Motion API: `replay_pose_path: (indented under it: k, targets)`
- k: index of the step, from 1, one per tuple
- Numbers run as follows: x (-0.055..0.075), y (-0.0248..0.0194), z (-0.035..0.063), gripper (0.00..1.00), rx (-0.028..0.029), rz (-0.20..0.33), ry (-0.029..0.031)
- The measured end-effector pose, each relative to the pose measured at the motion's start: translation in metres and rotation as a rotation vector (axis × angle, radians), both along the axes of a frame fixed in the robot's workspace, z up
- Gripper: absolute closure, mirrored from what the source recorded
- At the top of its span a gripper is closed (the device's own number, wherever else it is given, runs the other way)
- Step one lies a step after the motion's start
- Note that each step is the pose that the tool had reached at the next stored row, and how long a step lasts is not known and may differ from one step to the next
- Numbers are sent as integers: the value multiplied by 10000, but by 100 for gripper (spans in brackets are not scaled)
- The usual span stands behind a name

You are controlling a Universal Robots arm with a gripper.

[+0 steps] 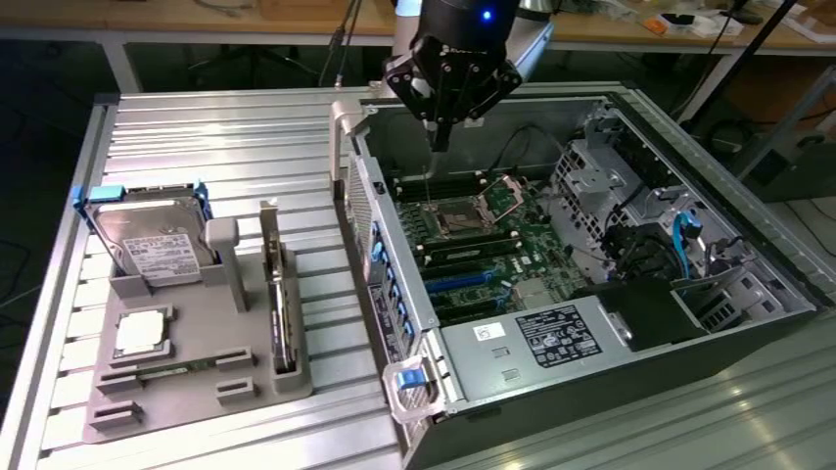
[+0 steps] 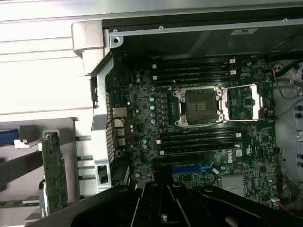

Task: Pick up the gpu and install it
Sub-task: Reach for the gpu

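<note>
The gpu (image 1: 276, 299) stands on edge in a slot of the grey holder (image 1: 196, 392) on the table, at the exterior view's left of the open computer case (image 1: 770, 333). It appears edge-on as a thin green card, the gpu (image 2: 54, 172), in the wrist view. My gripper (image 1: 441, 137) hangs over the far end of the case, above the motherboard (image 1: 490, 245), fingers together and holding nothing. In the wrist view my gripper (image 2: 161, 187) points down near the blue expansion slot (image 2: 189, 168), with the empty processor socket (image 2: 199, 106) beyond it.
The holder also carries a silver hard drive (image 1: 147, 245) in a blue frame, a processor (image 1: 139, 333) and a slim memory stick (image 1: 163, 370). Cables and drive cages (image 1: 653, 225) crowd the case at the exterior view's right. A ribbed metal tabletop (image 1: 209, 137) lies around the holder.
</note>
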State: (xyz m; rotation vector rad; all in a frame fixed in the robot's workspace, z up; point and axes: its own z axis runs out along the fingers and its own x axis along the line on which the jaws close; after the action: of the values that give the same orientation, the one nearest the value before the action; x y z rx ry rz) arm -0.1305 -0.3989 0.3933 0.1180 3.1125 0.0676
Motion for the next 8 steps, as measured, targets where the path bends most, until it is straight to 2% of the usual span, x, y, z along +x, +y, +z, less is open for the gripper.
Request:
replay_pose_path:
  k: [8]
  targets:
    - [-106,0,0,89,0,-2,0]
